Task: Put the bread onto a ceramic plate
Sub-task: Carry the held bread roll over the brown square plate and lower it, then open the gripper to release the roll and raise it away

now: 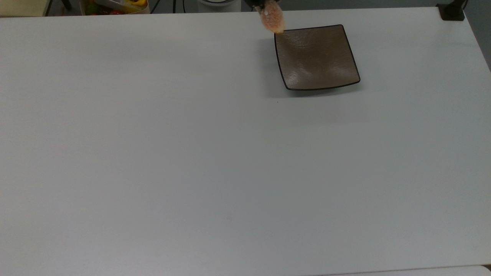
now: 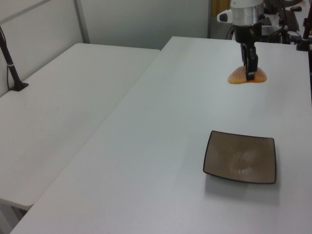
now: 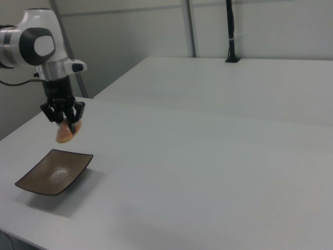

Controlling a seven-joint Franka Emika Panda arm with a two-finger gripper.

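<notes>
gripper: fingers clamped on the bread, held in the air | top view: gripper cut off by the upper edge, bread overlapping the ceramic plate at its upper-left corner | plate bare on white table

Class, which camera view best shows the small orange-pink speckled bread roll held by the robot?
The right view: the small orange-pink speckled bread roll hangs clear in the tool, above the square brown ceramic plate. The top view shows the roll at the frame's upper edge, overlapping the plate's corner. In the left view, a tool finger crosses the roll.
</notes>
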